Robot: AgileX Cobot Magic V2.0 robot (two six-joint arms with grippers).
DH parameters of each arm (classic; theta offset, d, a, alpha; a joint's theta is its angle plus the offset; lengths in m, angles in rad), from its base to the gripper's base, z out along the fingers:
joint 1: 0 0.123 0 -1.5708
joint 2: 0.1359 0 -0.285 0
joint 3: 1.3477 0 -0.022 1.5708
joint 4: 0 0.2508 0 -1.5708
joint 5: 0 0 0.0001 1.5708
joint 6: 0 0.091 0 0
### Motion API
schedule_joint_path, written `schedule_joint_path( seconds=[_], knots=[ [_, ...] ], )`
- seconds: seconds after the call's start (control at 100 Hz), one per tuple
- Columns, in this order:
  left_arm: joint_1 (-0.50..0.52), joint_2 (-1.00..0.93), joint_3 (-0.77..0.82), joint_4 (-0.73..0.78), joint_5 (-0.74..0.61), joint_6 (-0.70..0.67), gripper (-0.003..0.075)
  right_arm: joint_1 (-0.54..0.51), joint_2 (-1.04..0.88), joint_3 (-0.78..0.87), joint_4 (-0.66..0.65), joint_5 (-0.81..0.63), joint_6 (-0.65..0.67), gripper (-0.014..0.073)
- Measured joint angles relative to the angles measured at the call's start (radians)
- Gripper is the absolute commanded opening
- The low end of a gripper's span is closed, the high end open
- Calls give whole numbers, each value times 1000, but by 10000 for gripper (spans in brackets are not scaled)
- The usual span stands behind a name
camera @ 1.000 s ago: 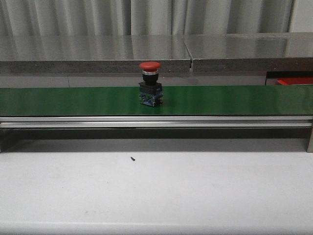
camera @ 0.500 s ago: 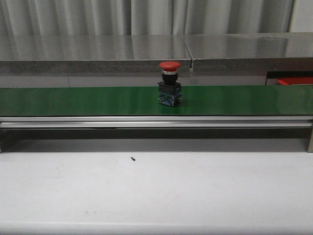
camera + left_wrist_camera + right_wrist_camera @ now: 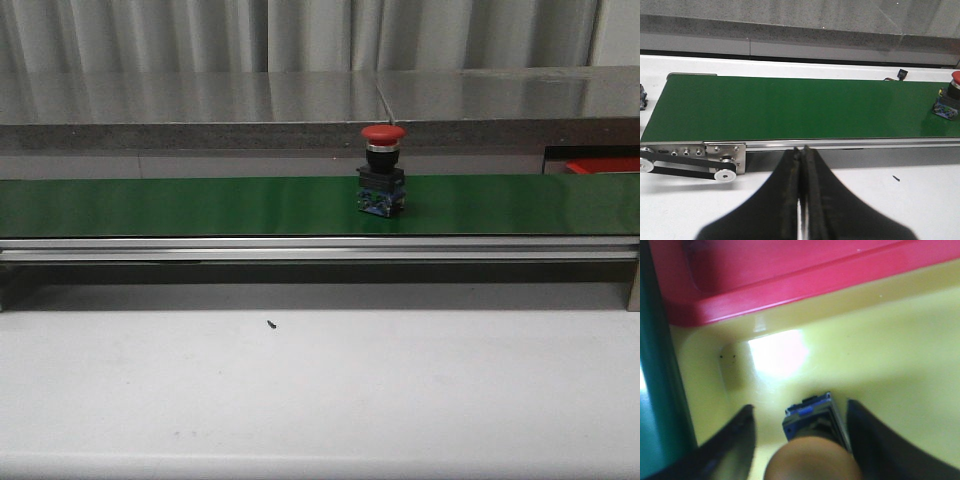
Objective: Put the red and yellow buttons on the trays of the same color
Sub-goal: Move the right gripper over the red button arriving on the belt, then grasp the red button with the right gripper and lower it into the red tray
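Currently seen:
Belt: the green conveyor belt is flat and glossy, edged by an aluminium rail.
Red button: a red button, domed cap over a black body, stands upright on the belt, right of its middle.
Red tray: its edge is glimpsed beyond the belt's right end.
Yellow tray: smooth plastic; a yellow button lies in it.
Right gripper: spread wide around that button, not touching.
Left gripper: fingers pressed together, empty, before the belt.
Table: a white table carries one dark speck.
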Motion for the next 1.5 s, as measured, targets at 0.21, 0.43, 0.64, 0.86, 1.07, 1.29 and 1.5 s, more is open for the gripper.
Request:
schedule_joint_path(
  seconds=[0.21, 0.43, 0.64, 0.86, 1.07, 1.29, 1.5],
  knots=[
    [0, 0, 0, 0, 0, 0, -19, 0, -77, 0, -3, -5, -10, 623],
    [0, 0, 0, 0, 0, 0, -19, 54, -230, 0, -6, 21, -56, 623],
    [0, 0, 0, 0, 0, 0, -19, 224, -307, 9, -6, 83, -200, 623],
    [0, 0, 0, 0, 0, 0, -19, 402, -311, 10, -6, 128, -311, 623],
    [0, 0, 0, 0, 0, 0, -19, 497, -311, 10, -6, 119, -347, 623],
    [0, 0, 0, 0, 0, 0, -19, 557, -241, -25, -4, 117, -353, 623],
    [0, 0, 0, 0, 0, 0, -19, 578, -140, -101, 25, 112, -355, 623]
  ],
)
